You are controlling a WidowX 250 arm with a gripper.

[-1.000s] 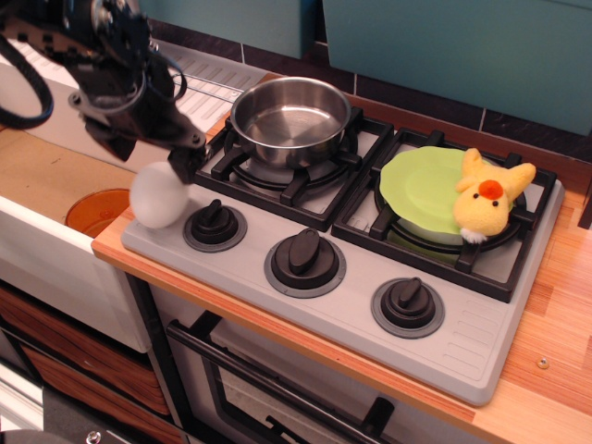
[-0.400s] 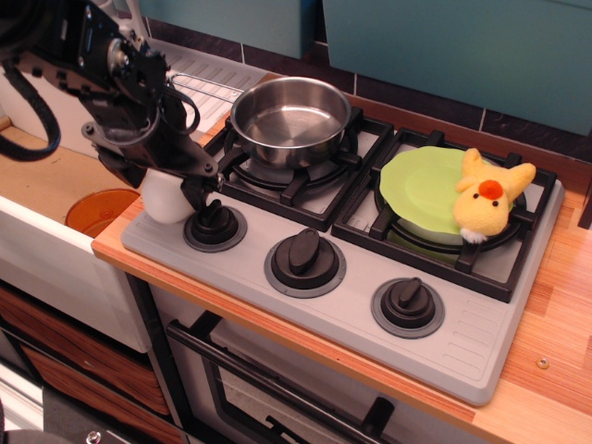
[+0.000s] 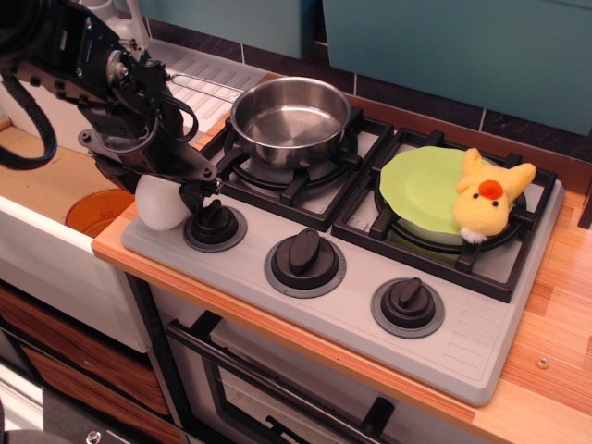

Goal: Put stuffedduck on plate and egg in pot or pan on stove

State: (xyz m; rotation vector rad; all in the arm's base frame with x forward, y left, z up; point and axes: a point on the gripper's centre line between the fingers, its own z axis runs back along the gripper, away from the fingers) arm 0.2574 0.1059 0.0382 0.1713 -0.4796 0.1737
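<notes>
Stuffedduck (image 3: 488, 196) already rests on the plate (image 3: 421, 190) at right, while my gripper (image 3: 171, 190) pinches the egg (image 3: 160, 203) at left, pot (image 3: 290, 120) empty.

- A light wooden countertop (image 3: 555, 305) with a striped grain runs along the right side and shows as a thin edge at the near left.
- Far behind it, a band of dark tiles (image 3: 416, 97) lines the wall, with teal cabinet panels (image 3: 462, 46) above.
- At the left sits a pale sink basin (image 3: 46, 176), with an orange round plastic bowl (image 3: 92, 211) down inside it.
- Below the counter, near, is a dark oven door with a black bar handle (image 3: 268, 384).
- Brown wooden drawer fronts (image 3: 65, 342) fill the near left.
- The light is warm and even.
</notes>
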